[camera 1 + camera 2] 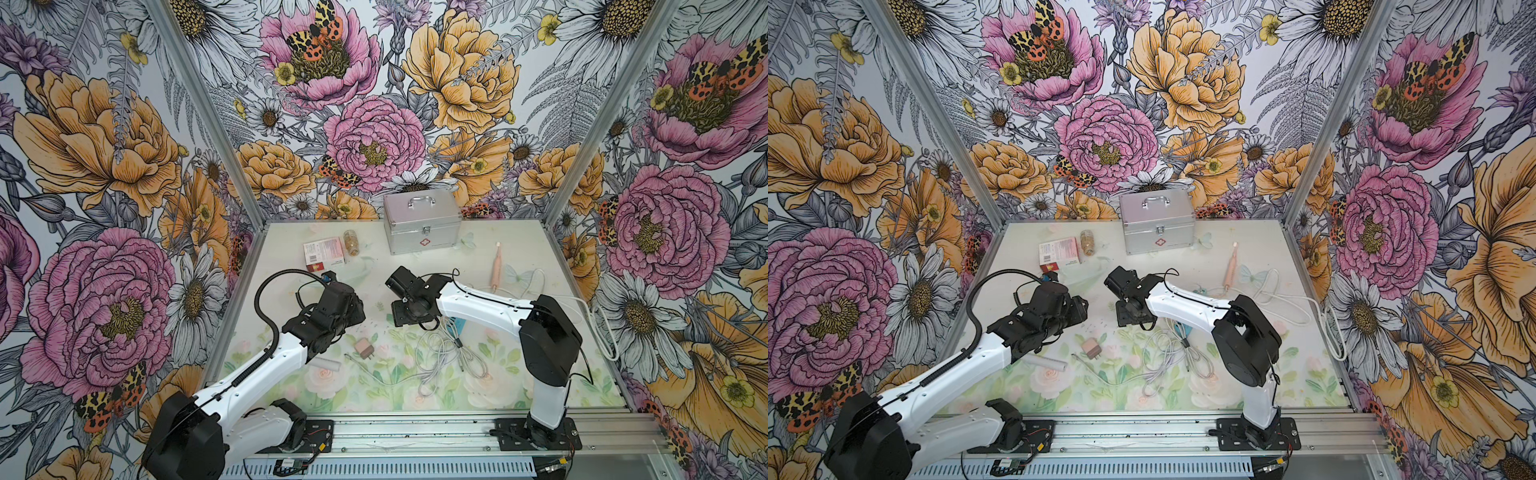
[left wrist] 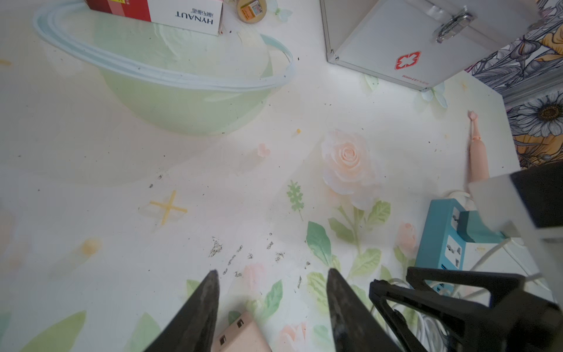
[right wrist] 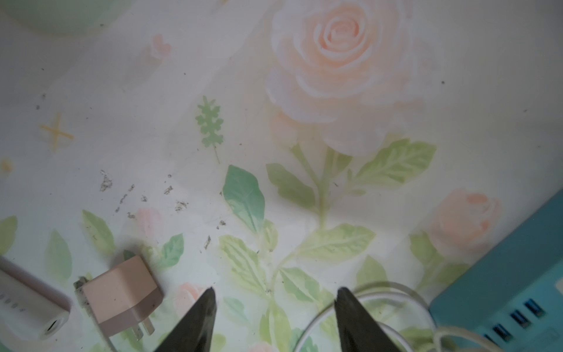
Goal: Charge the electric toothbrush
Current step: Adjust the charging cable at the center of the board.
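One pink electric toothbrush (image 1: pixel 497 266), slim, bristle end farthest from robot, lies flat on table (image 1: pixel 519 232) just right of & in front of silver case (image 1: pixel 422 222). L arm (image 1: pixel 266 361) & R arm (image 1: pixel 478 307) reach fwd, wrists bent down, in front of case, well apart from toothbrush. L gripper (image 2: pixel 272 270) & R gripper (image 3: pixel 276 289): fingers mid-wide, empty.

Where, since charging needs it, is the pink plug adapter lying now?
In both top views the pink plug adapter lies on the table, slightly left of centre, between the white cylinder and the coiled cables.
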Robot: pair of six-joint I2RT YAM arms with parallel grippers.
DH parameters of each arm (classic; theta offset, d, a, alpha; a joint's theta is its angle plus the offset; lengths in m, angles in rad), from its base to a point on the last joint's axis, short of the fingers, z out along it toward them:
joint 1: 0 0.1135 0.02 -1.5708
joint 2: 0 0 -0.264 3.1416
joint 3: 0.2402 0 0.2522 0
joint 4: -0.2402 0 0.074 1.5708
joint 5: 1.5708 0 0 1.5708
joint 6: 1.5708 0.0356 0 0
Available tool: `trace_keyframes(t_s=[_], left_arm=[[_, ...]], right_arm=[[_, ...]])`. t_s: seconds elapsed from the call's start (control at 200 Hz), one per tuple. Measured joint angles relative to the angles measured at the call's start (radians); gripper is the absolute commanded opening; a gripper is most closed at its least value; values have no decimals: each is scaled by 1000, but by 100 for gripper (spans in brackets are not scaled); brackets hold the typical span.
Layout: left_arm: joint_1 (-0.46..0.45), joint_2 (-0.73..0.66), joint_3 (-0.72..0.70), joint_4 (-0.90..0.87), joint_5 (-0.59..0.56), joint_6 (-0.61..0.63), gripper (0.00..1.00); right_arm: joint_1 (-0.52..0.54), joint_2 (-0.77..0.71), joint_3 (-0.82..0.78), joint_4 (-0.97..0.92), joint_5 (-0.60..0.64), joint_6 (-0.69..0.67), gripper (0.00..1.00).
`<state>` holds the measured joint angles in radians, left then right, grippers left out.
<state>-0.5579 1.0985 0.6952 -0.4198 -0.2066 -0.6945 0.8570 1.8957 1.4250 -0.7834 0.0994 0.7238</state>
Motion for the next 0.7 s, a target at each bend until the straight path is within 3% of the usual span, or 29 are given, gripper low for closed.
trace_keyframes(t_s=[0.255, 0.7], left_arm=[[0, 2, 0, -21, -3, -14, 58], [-39, 42, -1, -33, 20, -25, 60]], right_arm=[[-12, -14, -169, 16, 119, 35, 64], [-124, -299, -396, -19, 203, 54, 63]])
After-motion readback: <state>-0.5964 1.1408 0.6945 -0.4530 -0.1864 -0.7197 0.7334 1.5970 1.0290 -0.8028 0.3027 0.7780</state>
